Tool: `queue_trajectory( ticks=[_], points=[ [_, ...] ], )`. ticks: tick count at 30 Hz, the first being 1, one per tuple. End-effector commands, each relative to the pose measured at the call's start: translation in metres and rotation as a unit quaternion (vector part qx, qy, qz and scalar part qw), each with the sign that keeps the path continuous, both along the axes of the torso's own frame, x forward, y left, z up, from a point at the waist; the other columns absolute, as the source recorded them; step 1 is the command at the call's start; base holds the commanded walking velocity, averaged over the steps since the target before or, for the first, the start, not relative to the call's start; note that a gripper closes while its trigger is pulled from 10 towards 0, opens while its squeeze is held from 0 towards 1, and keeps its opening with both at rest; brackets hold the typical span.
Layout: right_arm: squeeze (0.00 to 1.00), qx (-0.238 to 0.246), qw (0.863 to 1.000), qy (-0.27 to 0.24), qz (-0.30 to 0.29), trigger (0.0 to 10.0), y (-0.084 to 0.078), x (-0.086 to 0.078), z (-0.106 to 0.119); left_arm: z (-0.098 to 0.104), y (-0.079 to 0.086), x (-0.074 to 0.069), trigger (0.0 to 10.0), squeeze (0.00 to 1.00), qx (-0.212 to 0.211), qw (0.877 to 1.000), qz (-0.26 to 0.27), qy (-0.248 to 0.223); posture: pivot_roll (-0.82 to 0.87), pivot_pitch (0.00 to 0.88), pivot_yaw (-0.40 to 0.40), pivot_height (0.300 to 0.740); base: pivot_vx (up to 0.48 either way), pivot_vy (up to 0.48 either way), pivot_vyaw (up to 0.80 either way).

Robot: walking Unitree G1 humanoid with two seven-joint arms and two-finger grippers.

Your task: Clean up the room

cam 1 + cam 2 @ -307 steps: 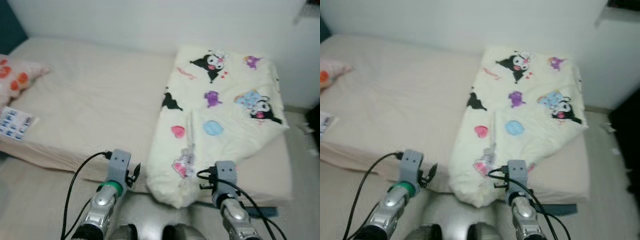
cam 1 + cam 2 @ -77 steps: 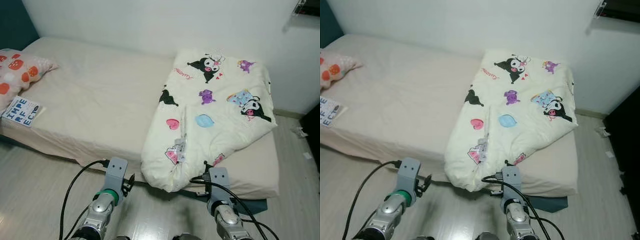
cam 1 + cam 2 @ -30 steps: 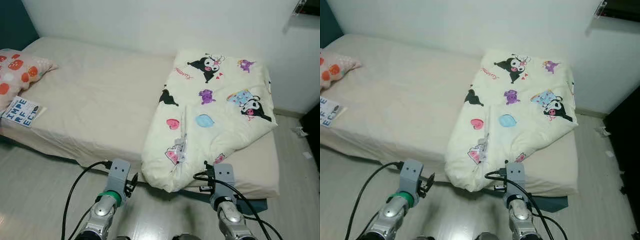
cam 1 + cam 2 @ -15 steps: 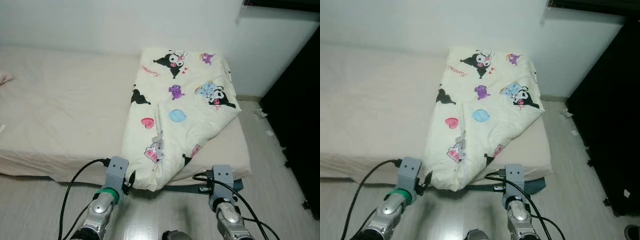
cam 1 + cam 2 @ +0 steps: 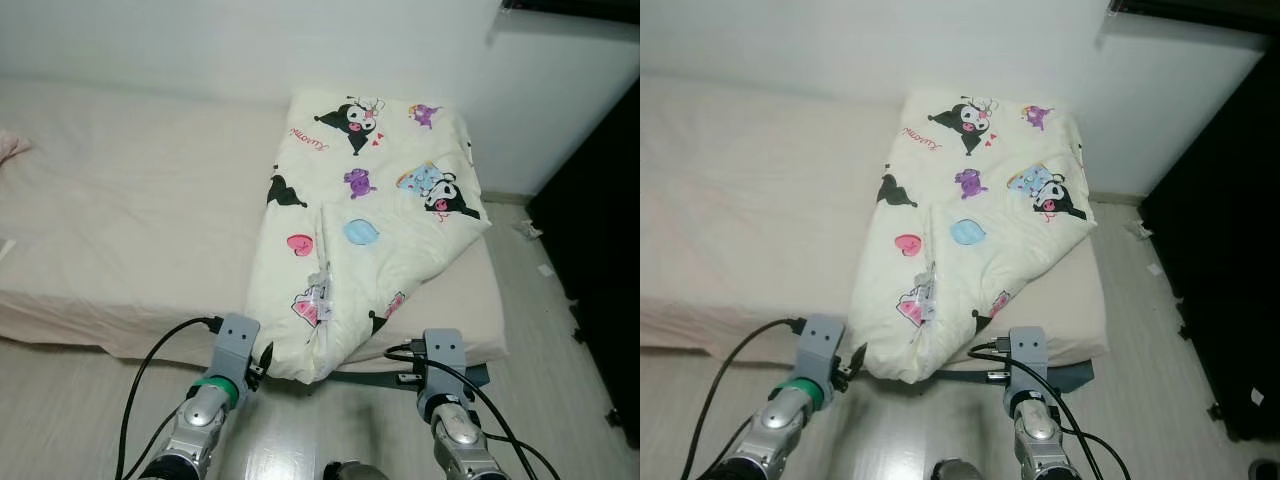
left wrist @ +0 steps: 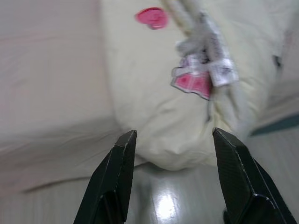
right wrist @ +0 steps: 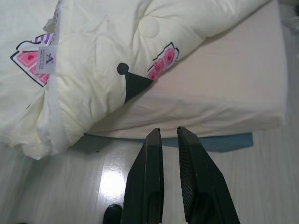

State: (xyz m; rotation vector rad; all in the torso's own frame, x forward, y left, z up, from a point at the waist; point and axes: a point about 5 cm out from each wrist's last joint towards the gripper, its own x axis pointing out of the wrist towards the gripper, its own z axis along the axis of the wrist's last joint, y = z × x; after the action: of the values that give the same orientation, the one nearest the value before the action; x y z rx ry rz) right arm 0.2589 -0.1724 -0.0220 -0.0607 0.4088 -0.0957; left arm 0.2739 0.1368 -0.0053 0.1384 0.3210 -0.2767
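Puffy cartoon-print quilt (image 5: 365,235) lies rumpled, perhaps folded, overhanging smooth beige mattress (image 5: 130,220).

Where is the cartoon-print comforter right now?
The comforter lies folded on the bed's right end, its lower corner overhanging the mattress edge just ahead of the left end effector.

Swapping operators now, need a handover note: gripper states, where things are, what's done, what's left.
Left gripper: jaws open, empty, facing the overhanging corner of the cream cartoon-print quilt.
Right gripper: jaws nearly shut, empty, facing the beige mattress edge near the wood floor.
Quilt lies bunched on the mattress end nearer the right arm, one corner hanging over the side.
Done: nothing grasped.
Left: probably grip that corner and spread or fold the quilt.
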Motion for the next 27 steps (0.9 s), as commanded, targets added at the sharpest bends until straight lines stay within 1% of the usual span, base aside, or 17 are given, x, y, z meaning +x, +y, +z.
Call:
queue_trajectory(
  ticks=[1, 15, 18, 19, 23, 27],
  points=[
    [0.0, 0.0, 1.0, 0.013, -0.009, 10.0, -0.003, -0.005, -0.005, -0.006, -0.003, -0.006, 10.0, 0.0, -0.001, 1.0, -0.006, 0.013, -0.01, 0.088, 0.016, 0.74, 0.0, -0.379, 0.0],
    [0.0, -0.001, 1.0, 0.015, -0.007, 10.0, -0.003, -0.006, -0.005, -0.006, -0.002, -0.006, 10.0, 0.0, -0.005, 1.0, 0.0, 0.018, -0.01, 0.094, 0.015, 0.74, 0.0, -0.335, 0.0],
    [0.0, -0.001, 1.0, 0.016, -0.007, 10.0, -0.003, -0.006, -0.006, -0.007, 0.0, -0.005, 10.0, 0.0, -0.003, 1.0, 0.006, 0.025, -0.01, 0.093, 0.016, 0.74, 0.0, 0.0, 0.0],
    [0.0, 0.0, 1.0, 0.017, -0.007, 10.0, -0.002, -0.006, -0.006, -0.008, 0.001, -0.004, 10.0, 0.0, -0.003, 0.999, 0.016, 0.04, -0.01, 0.093, 0.016, 0.74, 0.0, 0.0, 0.0],
    [0.0, 0.0, 1.0, 0.017, -0.007, 10.0, -0.002, -0.006, -0.006, -0.006, 0.001, 0.0, 10.0, 0.0, -0.008, 0.999, 0.02, 0.041, -0.01, 0.099, 0.015, 0.74, 0.0, 0.0, 0.0],
    [0.0, 0.002, 1.0, 0.02, -0.006, 10.0, -0.001, -0.006, -0.006, 0.0, 0.0, 0.007, 10.0, 0.0, -0.016, 0.999, 0.016, 0.036, 0.0, 0.106, 0.021, 0.74, 0.0, 0.0, 0.0]
  ],
)
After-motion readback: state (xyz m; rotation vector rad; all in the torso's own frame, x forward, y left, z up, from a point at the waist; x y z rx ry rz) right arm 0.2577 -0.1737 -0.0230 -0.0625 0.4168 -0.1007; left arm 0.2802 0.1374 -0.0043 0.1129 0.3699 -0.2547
